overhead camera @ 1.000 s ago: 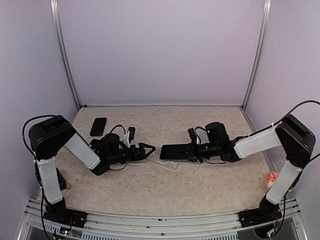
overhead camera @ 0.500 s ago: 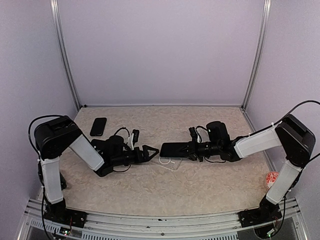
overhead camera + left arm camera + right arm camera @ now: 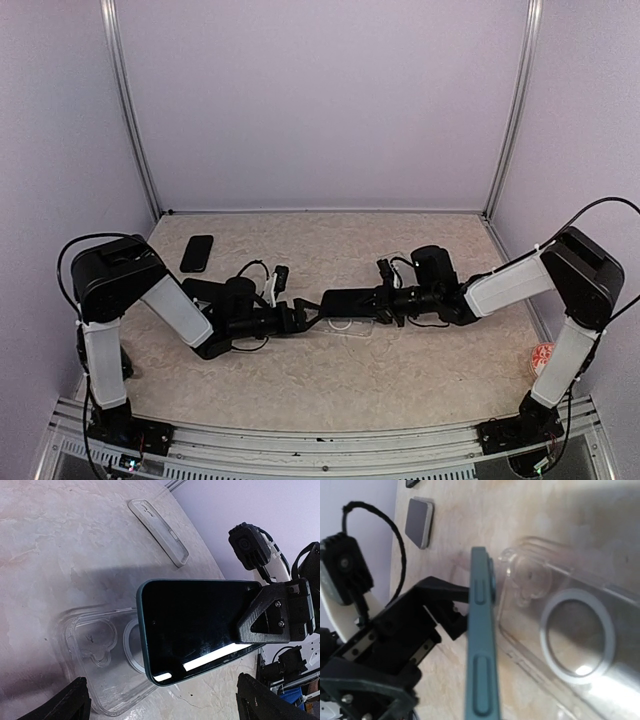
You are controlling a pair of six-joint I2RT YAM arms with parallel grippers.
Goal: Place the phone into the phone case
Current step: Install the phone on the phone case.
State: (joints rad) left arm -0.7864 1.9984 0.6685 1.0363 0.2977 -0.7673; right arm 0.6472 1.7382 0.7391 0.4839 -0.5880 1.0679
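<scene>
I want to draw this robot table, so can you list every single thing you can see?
phone: one, black screen with teal edge, held over the ringed case
phone case: one, see-through with a white ring, flat on the table under the phone
second case: one, see-through, farther back on the table
other phones: two, black, back left of the table
round thing: one, red and white, near the right edge
table: one, beige marbled
left jaws: one pair, black, open by the phone's free end
right jaws: one pair, black, shut on the phone
</scene>
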